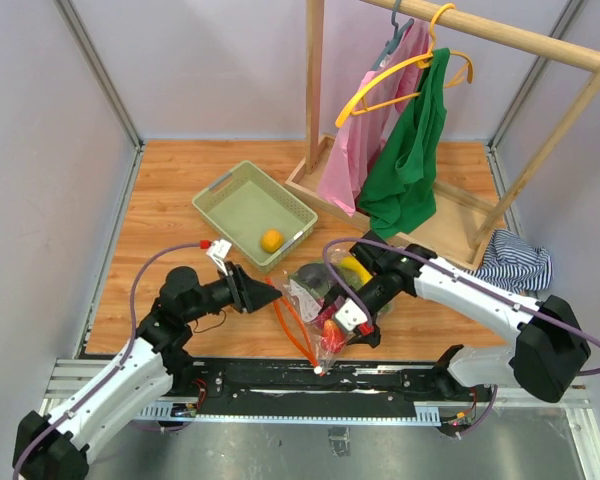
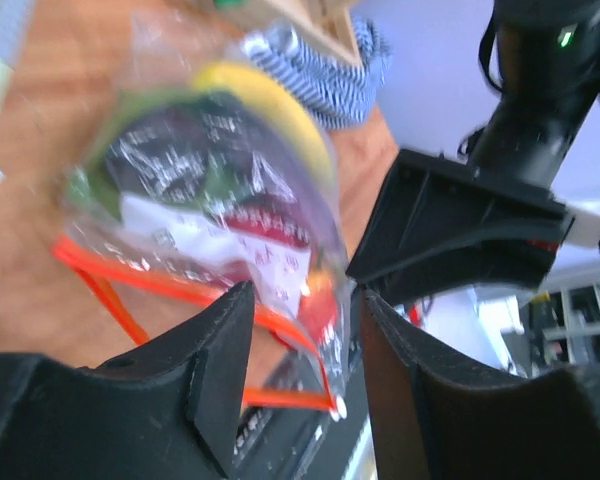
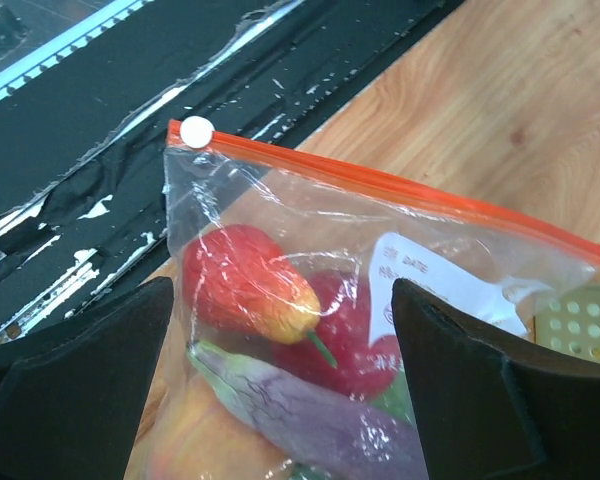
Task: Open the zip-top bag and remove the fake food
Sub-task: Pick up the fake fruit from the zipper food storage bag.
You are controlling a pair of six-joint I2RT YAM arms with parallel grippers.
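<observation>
**Desk:** Which step is this?

**Photographer:** Opening, I'd judge. The zip-top bag [image 1: 305, 285] lies just on the near side of the green basket [image 1: 220, 190]. The fake food is inside, with a red piece [image 3: 245, 280] and an eggplant [image 3: 300, 410] showing. The orange zip strip [image 3: 400, 195] is unsealed.

**Desk:** And the 2 grippers?

**Photographer:** The left gripper [image 2: 305, 300] has its jaws part-spread about the bag's edge, not visibly pinching. The right gripper [image 3: 280, 290] is spread wide astride the bag. Next, each needs 1 wall of the mouth.

**Desk:** Obstacles?

**Photographer:** An orange [image 1: 271, 240] sits in the basket. The clothes rack [image 1: 315, 100] stands beyond it, close by.
</observation>
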